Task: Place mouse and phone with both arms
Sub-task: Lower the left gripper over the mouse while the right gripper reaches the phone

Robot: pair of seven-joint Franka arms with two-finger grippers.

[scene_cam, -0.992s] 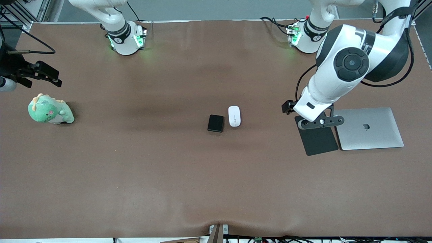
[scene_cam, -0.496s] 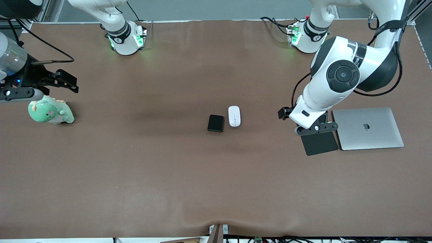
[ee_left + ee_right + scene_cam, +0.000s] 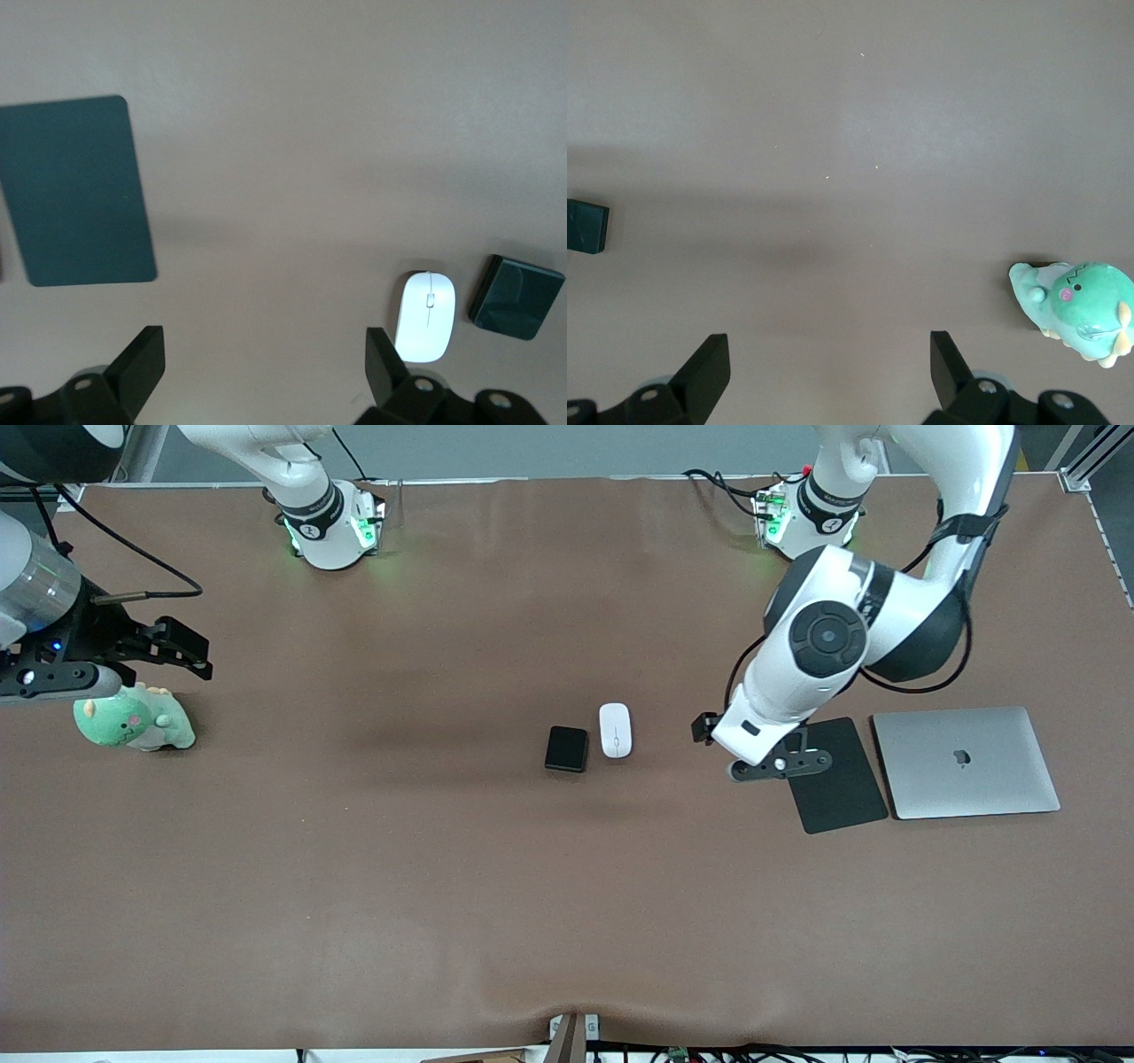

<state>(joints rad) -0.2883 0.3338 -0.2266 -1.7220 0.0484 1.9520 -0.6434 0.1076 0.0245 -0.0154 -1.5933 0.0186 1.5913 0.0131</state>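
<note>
left gripper (image 3: 257, 372) splayed wide, hovering over bare table (image 3: 443, 886) between mouse (image 3: 615, 730) and mouse pad (image 3: 842, 779) — right gripper (image 3: 824, 372) likewise splayed, over the right arm's table edge beside green plush toy (image 3: 131, 722). mouse upright beside phone (image 3: 566, 748), long axis toward the bases.

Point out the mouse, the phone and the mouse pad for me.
mouse (image 3: 615, 730), front view, middle of its white top.
phone (image 3: 566, 748), front view, centre of its dark face.
mouse pad (image 3: 842, 784), front view, bare part of its surface.

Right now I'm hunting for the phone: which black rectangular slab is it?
The small glossy black slab beside the white oval mouse; the larger matte one adjoins the laptop.
</note>
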